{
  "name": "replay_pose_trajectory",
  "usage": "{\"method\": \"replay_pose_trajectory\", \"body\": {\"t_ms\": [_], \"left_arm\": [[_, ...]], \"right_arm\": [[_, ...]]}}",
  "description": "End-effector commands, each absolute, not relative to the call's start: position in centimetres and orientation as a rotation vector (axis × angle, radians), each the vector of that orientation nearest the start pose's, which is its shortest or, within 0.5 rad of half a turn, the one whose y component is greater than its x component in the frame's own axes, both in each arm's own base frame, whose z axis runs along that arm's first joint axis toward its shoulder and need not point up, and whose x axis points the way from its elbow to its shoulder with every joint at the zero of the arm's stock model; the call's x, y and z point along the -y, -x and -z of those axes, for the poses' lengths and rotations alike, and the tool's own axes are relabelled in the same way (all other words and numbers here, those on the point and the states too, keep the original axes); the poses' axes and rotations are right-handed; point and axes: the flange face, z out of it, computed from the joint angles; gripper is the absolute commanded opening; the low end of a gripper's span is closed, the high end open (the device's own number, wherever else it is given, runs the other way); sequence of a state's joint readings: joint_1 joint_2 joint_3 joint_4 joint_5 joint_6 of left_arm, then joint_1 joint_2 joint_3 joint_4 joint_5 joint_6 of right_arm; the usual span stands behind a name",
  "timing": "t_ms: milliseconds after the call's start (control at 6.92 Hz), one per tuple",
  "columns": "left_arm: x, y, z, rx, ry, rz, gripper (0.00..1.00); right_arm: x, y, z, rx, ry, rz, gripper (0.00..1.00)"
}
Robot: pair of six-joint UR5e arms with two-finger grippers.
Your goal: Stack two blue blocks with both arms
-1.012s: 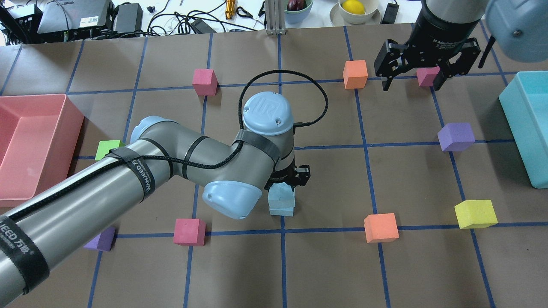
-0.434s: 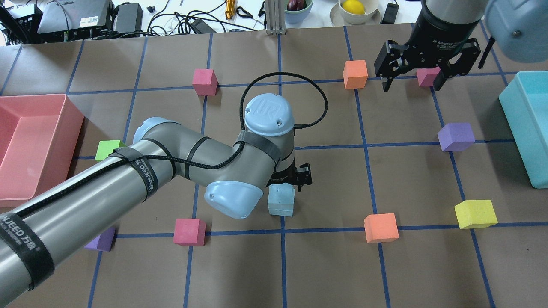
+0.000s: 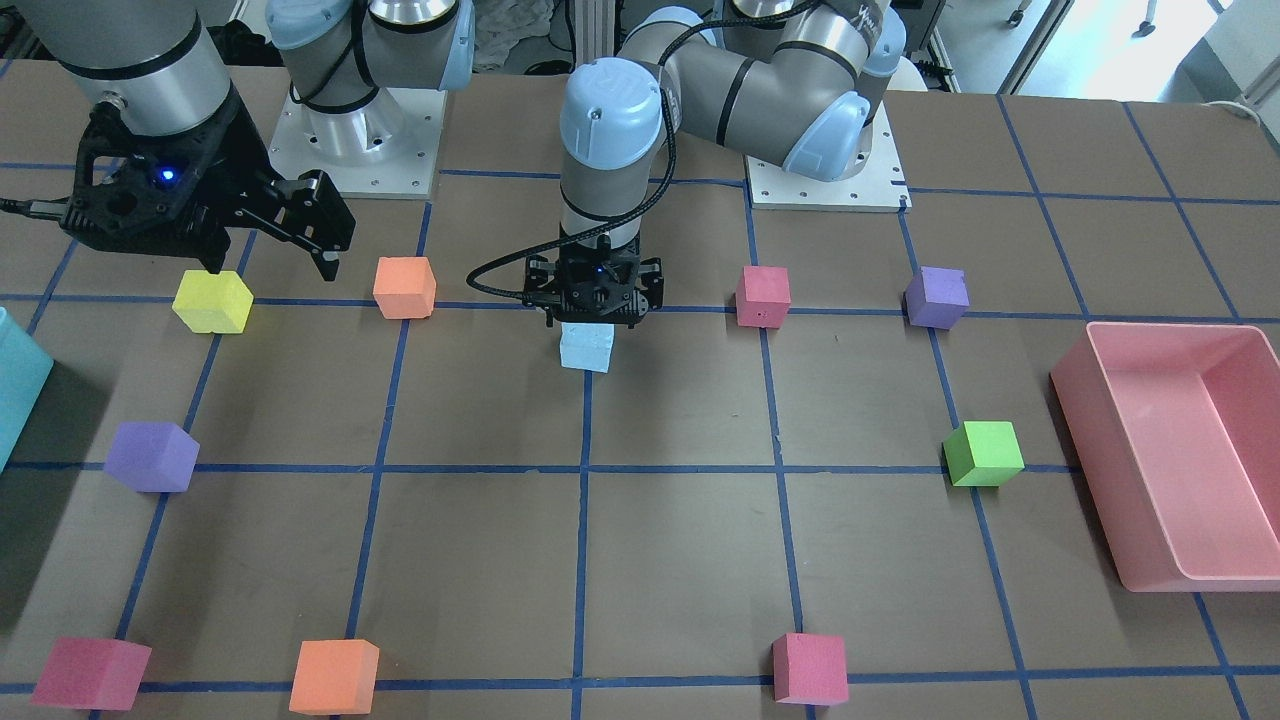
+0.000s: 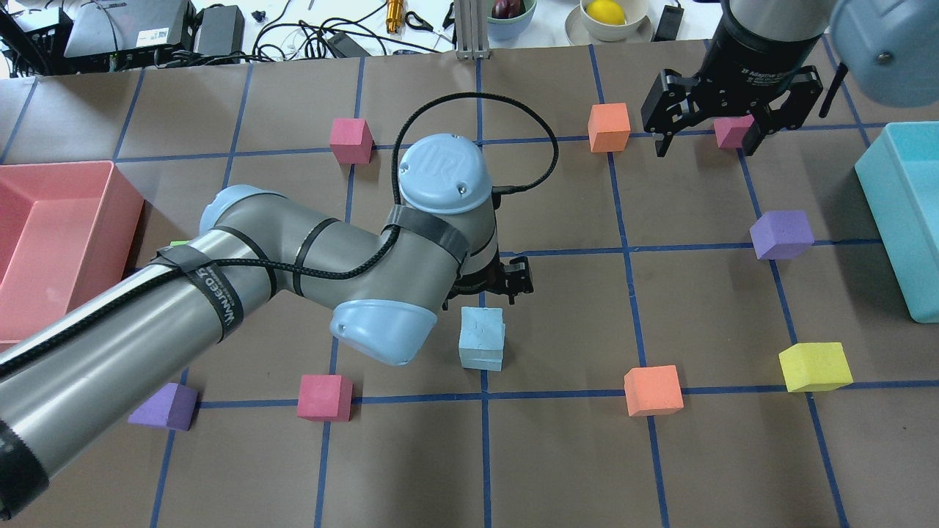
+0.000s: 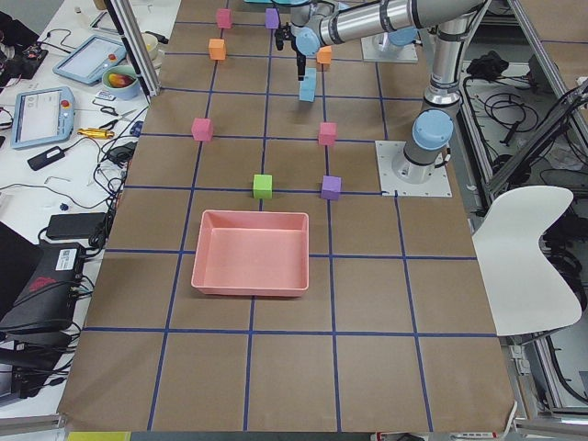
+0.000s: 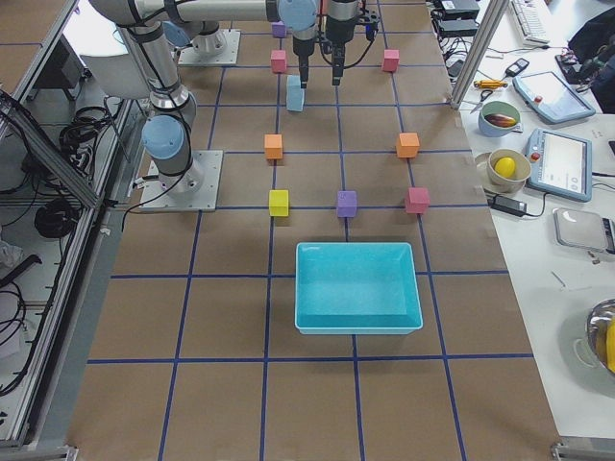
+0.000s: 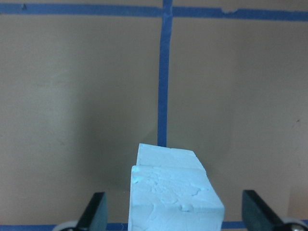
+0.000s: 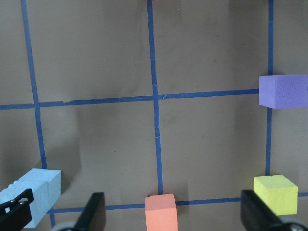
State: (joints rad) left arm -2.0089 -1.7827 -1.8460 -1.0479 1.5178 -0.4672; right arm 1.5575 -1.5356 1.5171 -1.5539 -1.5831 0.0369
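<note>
The two pale blue blocks point(image 4: 481, 339) stand stacked near the table's middle, the upper one slightly offset on the lower; the stack also shows in the front view point(image 3: 587, 346) and in the left wrist view point(image 7: 173, 197). My left gripper point(image 4: 493, 282) is open and empty, just above and behind the stack, touching nothing. Its fingers point(image 7: 96, 214) stand wide on either side of the upper block. My right gripper point(image 4: 708, 125) is open and empty, hovering at the far right above the table. It is far from the stack.
A pink bin point(image 4: 44, 242) sits at the left edge and a teal bin point(image 4: 906, 213) at the right. Loose cubes lie around: orange point(image 4: 653, 390), yellow point(image 4: 814, 367), purple point(image 4: 781, 235), pink point(image 4: 324, 397), purple point(image 4: 165, 407), pink point(image 4: 351, 139), orange point(image 4: 609, 127).
My left gripper has opened, let go of the upper blue block and lifted up and back from the stack. The stack stays standing. The right arm has not moved.
</note>
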Motion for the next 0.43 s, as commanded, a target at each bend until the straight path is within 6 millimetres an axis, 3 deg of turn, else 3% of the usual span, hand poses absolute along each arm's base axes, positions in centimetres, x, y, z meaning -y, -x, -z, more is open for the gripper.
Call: {"method": "replay_pose_trajectory", "body": {"t_ms": [0, 289], "left_arm": [[45.6, 28.6, -36.2, -3.189, -0.085, 0.019, 1.0], [47.4, 19.7, -42.6, -3.185, -0.127, 0.116, 1.0]], "right_arm": [[50.8, -12.5, -49.6, -3.15, -0.08, 0.005, 1.0], [50.9, -12.6, -49.5, -3.147, -0.08, 0.003, 1.0]]}}
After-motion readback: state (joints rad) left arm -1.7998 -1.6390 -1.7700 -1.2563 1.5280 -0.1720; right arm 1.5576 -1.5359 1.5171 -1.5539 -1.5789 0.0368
